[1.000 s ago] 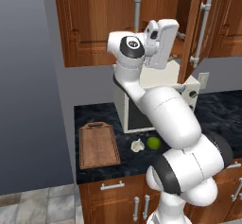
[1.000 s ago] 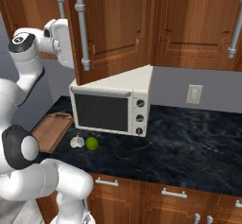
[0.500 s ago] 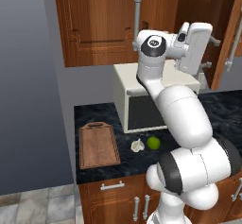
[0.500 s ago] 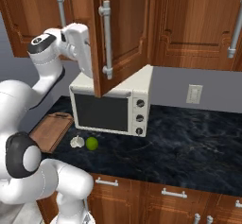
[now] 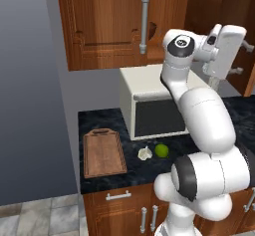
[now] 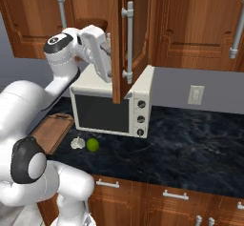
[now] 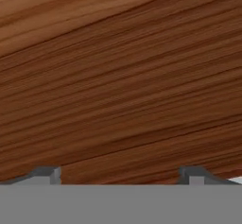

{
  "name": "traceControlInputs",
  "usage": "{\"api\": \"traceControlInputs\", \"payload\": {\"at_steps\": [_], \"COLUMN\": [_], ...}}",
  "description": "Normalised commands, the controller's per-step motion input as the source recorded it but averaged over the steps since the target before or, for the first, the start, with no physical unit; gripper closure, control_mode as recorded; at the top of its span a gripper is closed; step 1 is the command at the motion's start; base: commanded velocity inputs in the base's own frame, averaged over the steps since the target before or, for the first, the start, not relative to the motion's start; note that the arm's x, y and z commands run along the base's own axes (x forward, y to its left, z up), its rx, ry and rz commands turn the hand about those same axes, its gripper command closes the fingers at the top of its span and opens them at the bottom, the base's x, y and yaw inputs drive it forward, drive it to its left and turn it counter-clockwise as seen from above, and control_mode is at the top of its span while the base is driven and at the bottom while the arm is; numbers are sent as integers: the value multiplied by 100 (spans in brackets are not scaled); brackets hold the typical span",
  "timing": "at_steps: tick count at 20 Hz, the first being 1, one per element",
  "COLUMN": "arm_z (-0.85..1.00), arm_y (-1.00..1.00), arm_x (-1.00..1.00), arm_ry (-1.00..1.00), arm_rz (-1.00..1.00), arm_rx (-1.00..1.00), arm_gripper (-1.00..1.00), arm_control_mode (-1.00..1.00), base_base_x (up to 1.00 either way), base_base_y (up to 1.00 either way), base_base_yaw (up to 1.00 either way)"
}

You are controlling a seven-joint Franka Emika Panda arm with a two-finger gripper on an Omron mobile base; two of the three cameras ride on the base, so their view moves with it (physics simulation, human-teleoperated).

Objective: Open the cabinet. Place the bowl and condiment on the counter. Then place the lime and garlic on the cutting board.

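End effector (image 7: 120, 175) spread, reddish-brown cabinet (image 7: 121, 76) grain

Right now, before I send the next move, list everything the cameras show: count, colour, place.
cabinet: one, reddish-brown wood, on the wall above the counter; its right door swung out edge-on, left door shut
door handles: long grey bars, one per door
microwave: one, cream with dark window, on the counter under the cabinet
counter: one, black marbled stone
cutting board: one, brown wood, at the counter's left end
garlic: one, off-white, on the counter in front of the microwave
lime: one, bright green, just right of the garlic
wall outlet: one, white
base cabinets: brown, short grey handles
gripper: one, open, close against the swung door's inner face
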Motion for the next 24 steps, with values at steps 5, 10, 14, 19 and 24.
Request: {"api": "traceControlInputs", "payload": {"at_steps": [5,10,14,19,24], "arm_z": [-2,-4,0,0,6], "arm_y": [56,99,64,35,18], "arm_x": [-59,-20,4,46,82], "arm_ry": [-15,-14,-14,-16,-17], "arm_rz": [34,62,73,66,48], "arm_rx": [13,15,25,40,40], "arm_gripper": [-100,-100,-100,-100,-100], "arm_control_mode": [-100,-100,-100,-100,-100], "base_base_x": [0,0,0,0,0], "base_base_y": [0,0,0,0,0], "base_base_yaw": [0,0,0,0,0]}}
